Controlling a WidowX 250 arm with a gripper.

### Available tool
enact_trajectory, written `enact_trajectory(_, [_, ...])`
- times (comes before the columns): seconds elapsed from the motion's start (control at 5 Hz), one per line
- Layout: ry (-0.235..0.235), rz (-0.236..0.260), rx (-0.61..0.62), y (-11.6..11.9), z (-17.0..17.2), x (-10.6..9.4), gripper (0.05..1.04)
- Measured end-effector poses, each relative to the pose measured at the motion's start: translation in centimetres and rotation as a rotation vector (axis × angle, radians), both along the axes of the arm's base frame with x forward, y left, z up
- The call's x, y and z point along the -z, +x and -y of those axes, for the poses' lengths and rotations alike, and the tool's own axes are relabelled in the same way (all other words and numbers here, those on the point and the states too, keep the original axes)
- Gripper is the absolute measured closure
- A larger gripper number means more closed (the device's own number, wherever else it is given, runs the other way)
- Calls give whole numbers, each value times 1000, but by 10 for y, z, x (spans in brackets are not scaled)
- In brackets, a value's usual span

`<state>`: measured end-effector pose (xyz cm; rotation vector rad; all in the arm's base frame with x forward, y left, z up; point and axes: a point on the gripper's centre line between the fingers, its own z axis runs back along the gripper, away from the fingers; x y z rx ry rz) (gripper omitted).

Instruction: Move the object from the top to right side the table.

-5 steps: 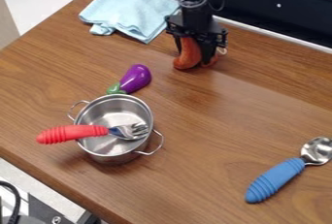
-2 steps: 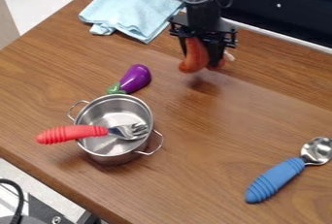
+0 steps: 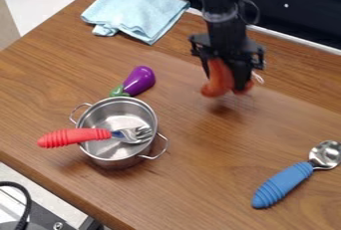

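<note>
The black gripper [image 3: 230, 77] hangs over the upper middle-right part of the wooden table [image 3: 200, 184], shut on an orange-red, curved, sausage-like object [image 3: 218, 79]. The object hangs a little above the surface, with a soft shadow below it. Part of it lies behind the gripper's fingers, and its other end shows at their right side.
A metal pot [image 3: 117, 161] with a red-handled fork [image 3: 73, 137] across it stands at the left-centre. Behind it lies a purple eggplant [image 3: 139, 80]. A light blue cloth [image 3: 133, 12] is at the back left, a blue-handled spoon [image 3: 283, 184] at the front right.
The gripper has lifted the orange-red object off the table and carried it to the right and slightly toward the camera. The other things have stayed where they were.
</note>
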<state>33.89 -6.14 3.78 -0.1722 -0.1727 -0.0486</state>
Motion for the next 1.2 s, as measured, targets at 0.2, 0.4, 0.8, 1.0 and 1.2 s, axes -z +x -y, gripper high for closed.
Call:
enact_trajectory(0.2, [-6, -6, 43, -12, 21, 9, 490])
enact_trajectory(0.4, [-3, -3, 40, -16, 26, 13, 434])
enact_trajectory(0.8, [0, -48, 25, -18, 20, 12, 83])
enact_trajectory(1.0, [-22, -78, 10, -21, 15, 11, 84])
enact_trajectory(1.2, [-59, -65, 2, -17, 9, -15, 84])
